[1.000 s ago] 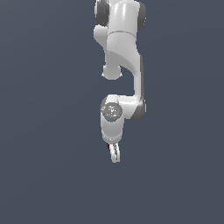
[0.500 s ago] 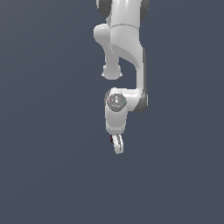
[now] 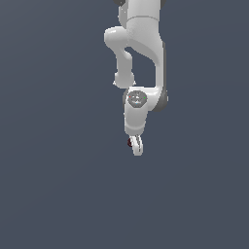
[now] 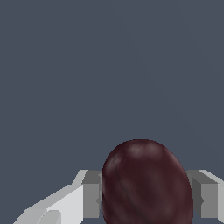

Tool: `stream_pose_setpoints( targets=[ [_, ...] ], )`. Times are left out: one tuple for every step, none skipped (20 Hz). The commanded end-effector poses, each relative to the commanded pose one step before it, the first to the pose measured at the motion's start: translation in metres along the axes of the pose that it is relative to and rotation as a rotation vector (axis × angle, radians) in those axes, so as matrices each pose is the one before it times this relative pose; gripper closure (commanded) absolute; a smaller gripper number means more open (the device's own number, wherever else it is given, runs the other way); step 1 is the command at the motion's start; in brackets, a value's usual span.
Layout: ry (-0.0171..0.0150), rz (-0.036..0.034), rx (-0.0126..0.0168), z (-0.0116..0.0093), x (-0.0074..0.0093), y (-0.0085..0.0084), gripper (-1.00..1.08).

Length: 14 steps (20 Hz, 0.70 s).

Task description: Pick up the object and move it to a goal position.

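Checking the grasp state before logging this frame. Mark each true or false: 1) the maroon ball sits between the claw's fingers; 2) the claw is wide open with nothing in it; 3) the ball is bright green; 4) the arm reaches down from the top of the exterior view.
1) True. The maroon ball sits between the fingers of the claw.
2) False. The claw is shut on the ball, with a finger against each side.
3) False. The ball is dark red-maroon, faintly mottled.
4) True. The white arm enters at the top edge and hangs down, claw lowest.
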<state>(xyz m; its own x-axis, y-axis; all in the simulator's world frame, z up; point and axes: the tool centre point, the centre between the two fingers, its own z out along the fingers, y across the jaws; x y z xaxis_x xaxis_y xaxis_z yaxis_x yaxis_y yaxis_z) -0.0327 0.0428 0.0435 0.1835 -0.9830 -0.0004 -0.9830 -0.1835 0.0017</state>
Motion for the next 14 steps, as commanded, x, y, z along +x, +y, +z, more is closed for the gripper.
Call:
stream_pose_setpoints(
  targets=[
    [-0.00003, -0.0002, 0.0011, -0.00291, -0.01045, 0.01545, 1.08],
    [0.0, 0.0, 0.0, -0.00099, -0.00413, 0.00607, 1.08],
    [0.0, 0.0, 0.0, -0.00095, -0.00398, 0.00583, 1.08],
    [0.0, 0.0, 0.0, -0.00091, -0.00382, 0.00557, 1.08],
    [0.0, 0.0, 0.0, -0.00087, -0.00363, 0.0053, 1.08],
    [0.0, 0.0, 0.0, -0.00083, -0.00347, 0.00503, 1.08],
    [0.0, 0.0, 0.0, -0.00079, -0.00331, 0.00475, 1.08],
    [0.0, 0.0, 0.0, -0.00075, -0.00316, 0.00445, 1.08],
    [0.0, 0.0, 0.0, -0.00071, -0.00298, 0.00414, 1.08],
    [0.0, 0.0, 0.0, -0.00067, -0.0028, 0.00385, 1.08],
    [-0.00006, 0.00029, 0.00038, -0.00082, -0.00243, 0.00357, 1.08],
    [0.0, 0.0, 0.0, -0.00056, -0.00236, 0.00321, 1.08],
    [0.0, 0.0, 0.0, -0.00051, -0.00212, 0.00288, 1.08],
    [0.0, 0.0, 0.0, -0.00045, -0.00187, 0.00254, 1.08]
  ],
)
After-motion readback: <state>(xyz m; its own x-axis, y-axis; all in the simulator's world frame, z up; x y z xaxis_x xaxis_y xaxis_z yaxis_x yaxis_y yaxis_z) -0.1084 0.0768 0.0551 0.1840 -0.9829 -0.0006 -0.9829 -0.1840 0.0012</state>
